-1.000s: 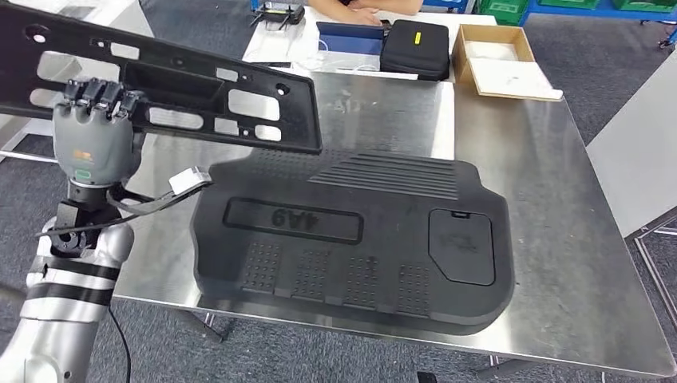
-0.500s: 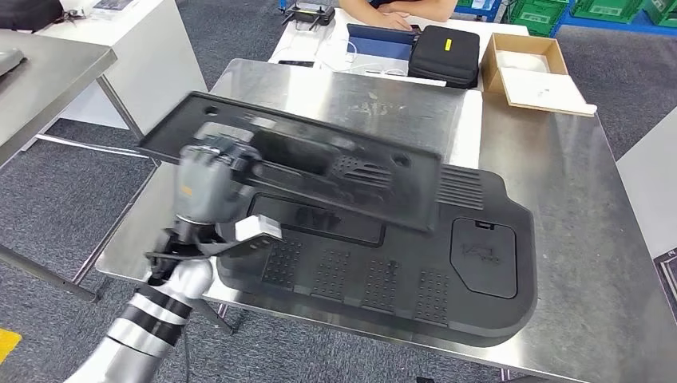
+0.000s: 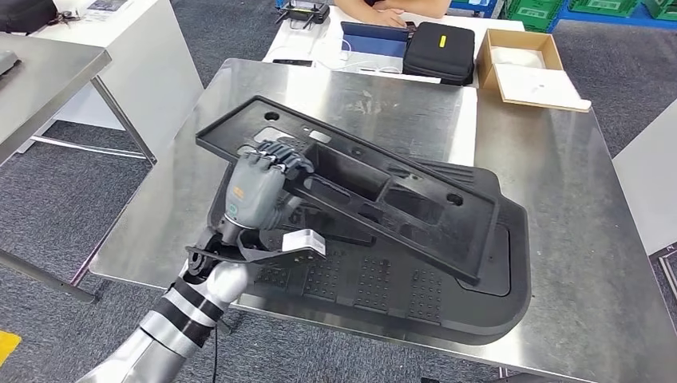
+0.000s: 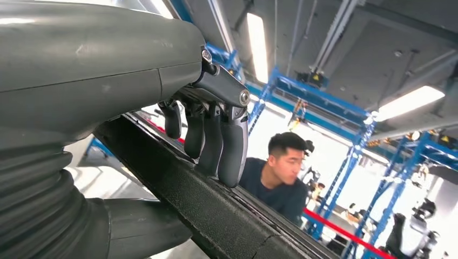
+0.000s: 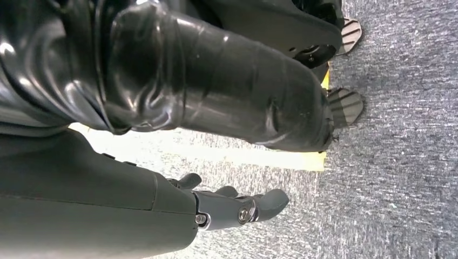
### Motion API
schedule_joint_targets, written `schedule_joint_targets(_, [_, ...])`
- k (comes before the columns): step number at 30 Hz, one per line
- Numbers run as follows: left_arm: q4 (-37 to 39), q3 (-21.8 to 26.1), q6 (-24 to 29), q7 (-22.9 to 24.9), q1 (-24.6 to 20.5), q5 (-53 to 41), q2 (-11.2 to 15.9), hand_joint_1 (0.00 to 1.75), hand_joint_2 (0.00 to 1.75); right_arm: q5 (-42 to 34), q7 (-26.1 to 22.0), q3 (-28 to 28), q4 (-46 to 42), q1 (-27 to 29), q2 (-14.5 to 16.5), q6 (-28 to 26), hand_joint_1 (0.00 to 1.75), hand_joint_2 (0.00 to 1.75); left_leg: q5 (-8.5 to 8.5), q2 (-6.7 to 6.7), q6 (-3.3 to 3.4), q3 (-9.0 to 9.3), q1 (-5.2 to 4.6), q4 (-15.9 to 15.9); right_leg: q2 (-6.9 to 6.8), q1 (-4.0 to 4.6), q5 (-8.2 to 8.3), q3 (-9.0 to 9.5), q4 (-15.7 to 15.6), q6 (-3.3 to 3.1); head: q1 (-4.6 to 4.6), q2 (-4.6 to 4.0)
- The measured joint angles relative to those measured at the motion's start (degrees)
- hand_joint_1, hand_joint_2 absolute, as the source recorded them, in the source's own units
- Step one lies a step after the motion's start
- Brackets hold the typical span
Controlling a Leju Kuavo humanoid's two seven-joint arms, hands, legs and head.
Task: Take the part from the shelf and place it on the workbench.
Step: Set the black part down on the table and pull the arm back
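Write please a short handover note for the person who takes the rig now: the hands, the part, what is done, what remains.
Left hand: grips the black frame part, fingers curled over its edge.
Right hand: hangs by the robot's side above the grey floor, holds nothing, fingers loosely apart.
Part: off the shelf, tilted above the steel workbench, over the black moulded mat; I cannot tell if its far end touches the mat.
Done: pick-up and carry.
Left: lower the part flat, let go, pull the arm back.

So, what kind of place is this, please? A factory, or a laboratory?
Probably a factory-style workshop or robot test hall. A steel workbench carries a large black moulded mat, the left hand holds a long black plastic part, and blue racking stands under strip lights.
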Motion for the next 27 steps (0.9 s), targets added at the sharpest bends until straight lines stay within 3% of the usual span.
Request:
schedule_joint_targets(9, [5.6, -2.7, -0.8, 0.4, -1.1, 1.2, -2.9, 1.75, 1.75, 0.3, -0.5, 0.0, 0.0, 0.0, 0.0, 0.7, 0.00, 0.00, 0.03, -0.04, 0.05, -0.11, -0.46, 0.0, -0.02, -0.24, 0.02, -0.01, 0.0, 0.03, 0.02, 0.00])
schedule_joint_targets(18, [18.0, -3.0, 3.4, 3.6, -5.2, 1.0, -5.9, 1.75, 1.75, 1.0, -1.2, 0.0, 0.0, -0.1, -0.1, 0.9, 0.00, 0.00, 0.08, -0.04, 0.12, -0.12, -0.57, 0.1, -0.02, -0.36, 0.07, 0.00, 0.0, 0.10, 0.02, 0.00])
schedule_joint_targets(27, [30.4, -0.7, 8.6, 13.9, -10.4, -5.0, -7.0, 1.75, 1.75, 2.0, -1.3, 0.0, 0.0, -0.1, -0.1, 1.1, 0.00, 0.00, 0.08, -0.04, 0.12, -0.13, -0.56, 0.1, -0.02, -0.35, 0.06, -0.01, 0.0, 0.09, 0.01, 0.00])
